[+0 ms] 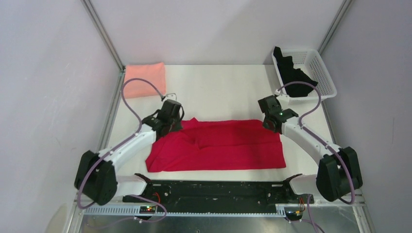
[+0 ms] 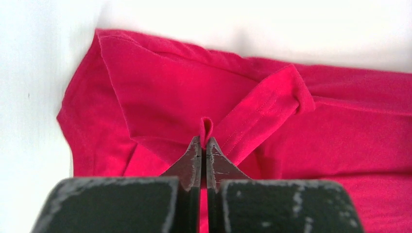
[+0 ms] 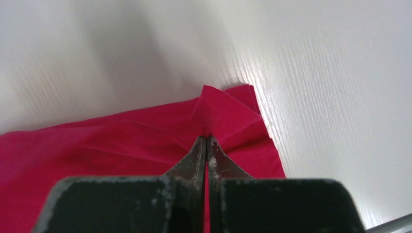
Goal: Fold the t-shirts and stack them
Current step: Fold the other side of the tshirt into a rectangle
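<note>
Bright red cloth t-shirt (image 1: 216, 145) lies flat on the white tabletop (image 1: 218, 92), long axis L-R, spanning both arms. Left end effector (image 2: 204, 143) is clamped tight on its far-left edge and right end effector (image 3: 206, 141) on the far-right corner (each nipping a small ridge). The shirt's bulk lies nearward of both, so the fold prob. comes toward the bases.

Place: robot lab, enclosed test cell
Enclosure: plain white panels (image 1: 48, 73) on three sides, joined by bare aluminium posts (image 1: 103, 33)
Work surface: white table (image 1: 218, 82) filling the cell floor
Fixed equipment: left arm (image 1: 128, 145) and right arm (image 1: 306, 136) bolted to a black rail (image 1: 214, 187) at the near edge
Wiring: exposed cables (image 1: 123, 93) looped along both arms, slotted metal tray (image 1: 209, 209) below the rail
</note>
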Controlling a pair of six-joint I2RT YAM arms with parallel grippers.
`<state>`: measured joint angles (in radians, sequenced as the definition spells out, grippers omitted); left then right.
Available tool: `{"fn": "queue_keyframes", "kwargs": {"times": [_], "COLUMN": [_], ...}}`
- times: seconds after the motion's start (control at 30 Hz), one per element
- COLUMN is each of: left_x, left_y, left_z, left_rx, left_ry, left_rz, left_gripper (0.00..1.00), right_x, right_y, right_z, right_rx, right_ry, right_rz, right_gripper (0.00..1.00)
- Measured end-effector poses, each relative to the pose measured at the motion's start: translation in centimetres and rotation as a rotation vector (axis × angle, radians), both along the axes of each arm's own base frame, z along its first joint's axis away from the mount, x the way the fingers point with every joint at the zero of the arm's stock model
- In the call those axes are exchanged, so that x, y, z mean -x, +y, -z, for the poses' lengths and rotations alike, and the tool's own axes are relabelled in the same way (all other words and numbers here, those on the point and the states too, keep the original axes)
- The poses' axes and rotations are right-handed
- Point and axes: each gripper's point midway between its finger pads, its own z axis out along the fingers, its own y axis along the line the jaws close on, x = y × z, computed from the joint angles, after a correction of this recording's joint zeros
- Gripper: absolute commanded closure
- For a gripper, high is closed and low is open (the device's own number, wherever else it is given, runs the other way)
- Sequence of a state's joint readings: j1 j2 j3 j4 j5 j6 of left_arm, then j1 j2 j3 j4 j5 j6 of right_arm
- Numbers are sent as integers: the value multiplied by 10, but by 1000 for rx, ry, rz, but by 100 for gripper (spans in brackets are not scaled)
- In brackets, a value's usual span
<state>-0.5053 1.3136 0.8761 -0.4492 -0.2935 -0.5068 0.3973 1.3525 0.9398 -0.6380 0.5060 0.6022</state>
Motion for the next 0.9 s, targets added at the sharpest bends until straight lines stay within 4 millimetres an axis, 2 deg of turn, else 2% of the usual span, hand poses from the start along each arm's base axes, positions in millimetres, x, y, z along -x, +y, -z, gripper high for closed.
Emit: {"fn": "queue_keyframes", "kwargs": {"times": [0.2,0.4,0.5,0.53,0.57,0.6,0.63,0.73,0.77,0.8,0.83,0.87,0.9], "left_x": [44,76,90,95,102,110,116,148,161,177,193,203,212], "left_y": [2,3,3,4,6,7,8,5,3,0,-5,-9,-19], "left_z": [-1,-2,4,9,14,21,27,56,65,74,80,80,73], "left_rx": [37,91,104,106,108,114,116,148,160,177,205,227,283], "left_ry": [-29,-54,-43,-32,-15,12,34,150,194,241,285,303,303], "left_rz": [24,36,42,44,42,39,37,54,75,100,131,163,204], "left_gripper": [100,100,92,87,73,68,57,40,28,22,8,2,1], "right_x": [27,40,46,49,52,54,57,72,79,87,98,107,113], "right_y": [-3,-9,-12,-14,-16,-18,-19,-28,-30,-33,-36,-38,-39], "right_z": [-5,-1,6,9,11,13,14,23,26,29,32,33,32], "right_rx": [-10,-7,3,5,9,9,8,25,27,26,23,13,-2], "right_ry": [-14,-10,16,25,37,45,51,93,106,122,135,138,131], "right_rz": [-19,-21,-15,-10,0,11,26,81,93,107,118,130,133], "right_gripper": [100,100,98,87,77,62,57,42,39,31,27,15,5]}}
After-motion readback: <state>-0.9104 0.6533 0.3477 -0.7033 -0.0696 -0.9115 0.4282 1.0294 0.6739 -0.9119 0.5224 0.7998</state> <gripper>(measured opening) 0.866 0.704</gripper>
